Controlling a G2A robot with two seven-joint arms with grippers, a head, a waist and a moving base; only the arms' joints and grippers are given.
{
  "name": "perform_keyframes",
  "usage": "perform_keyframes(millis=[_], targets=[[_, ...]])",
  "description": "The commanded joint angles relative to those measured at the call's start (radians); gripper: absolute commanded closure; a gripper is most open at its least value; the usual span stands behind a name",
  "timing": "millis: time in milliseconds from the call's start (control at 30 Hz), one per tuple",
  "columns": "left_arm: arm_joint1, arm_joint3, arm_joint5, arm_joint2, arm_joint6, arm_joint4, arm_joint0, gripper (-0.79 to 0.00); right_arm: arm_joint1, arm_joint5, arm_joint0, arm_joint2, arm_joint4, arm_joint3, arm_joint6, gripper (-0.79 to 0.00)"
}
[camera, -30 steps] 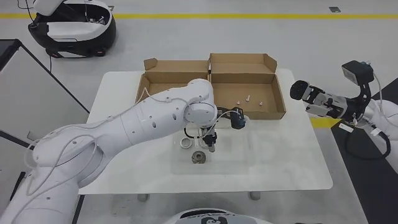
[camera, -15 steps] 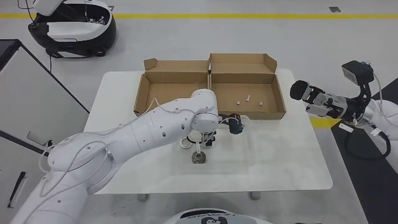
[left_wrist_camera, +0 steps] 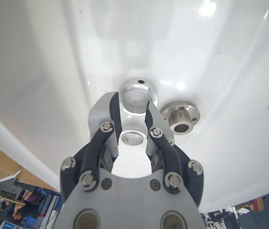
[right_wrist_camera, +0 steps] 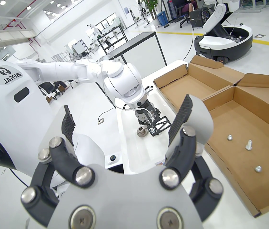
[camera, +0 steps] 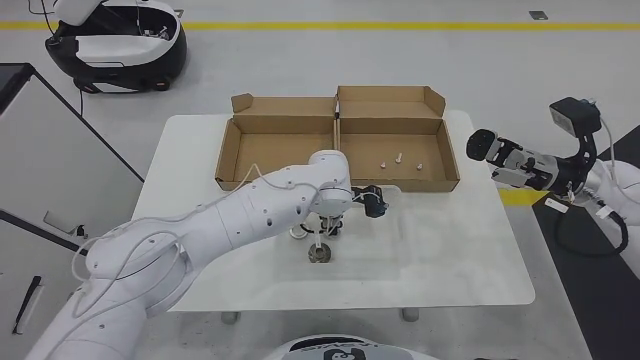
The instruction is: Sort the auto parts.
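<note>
I see my left end effector (left_wrist_camera: 130, 103) open over a silver ring (left_wrist_camera: 138, 89), flanged hub (left_wrist_camera: 180, 117) just beside, on the white surface (camera: 450, 250); cardboard boxes (camera: 270, 150) line the far edge. Right end effector (camera: 480, 147) open, empty, beyond the side edge.

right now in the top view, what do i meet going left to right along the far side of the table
left cardboard box → right cardboard box with three bolts → right hand

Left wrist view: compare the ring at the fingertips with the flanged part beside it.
The ring is a band with a wide bore and a small hole in its side; the flanged part has a holed collar around a narrower neck. The ring sits at the left gripper's tips; the flanged part lies outside them. Both are metal.
</note>
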Motion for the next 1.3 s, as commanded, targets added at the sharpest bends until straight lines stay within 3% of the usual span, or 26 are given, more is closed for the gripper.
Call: perform_keyframes(millis=[0, 767, 1267], targets=[[-0.002, 0.004, 0.001, 0.000, -0.001, 0.005, 0.000, -0.286, 0.000, 0.000, 0.000, 0.000, 0.000, 0.000, 0.000, -0.785], [-0.049, 0.090, -0.018, 0.000, 0.018, 0.045, 0.022, -0.231, 0.000, 0.000, 0.000, 0.000, 0.000, 0.000, 0.000, -0.785], [-0.056, 0.110, -0.007, 0.000, 0.007, 0.048, 0.025, -0.228, 0.000, 0.000, 0.000, 0.000, 0.000, 0.000, 0.000, -0.785]])
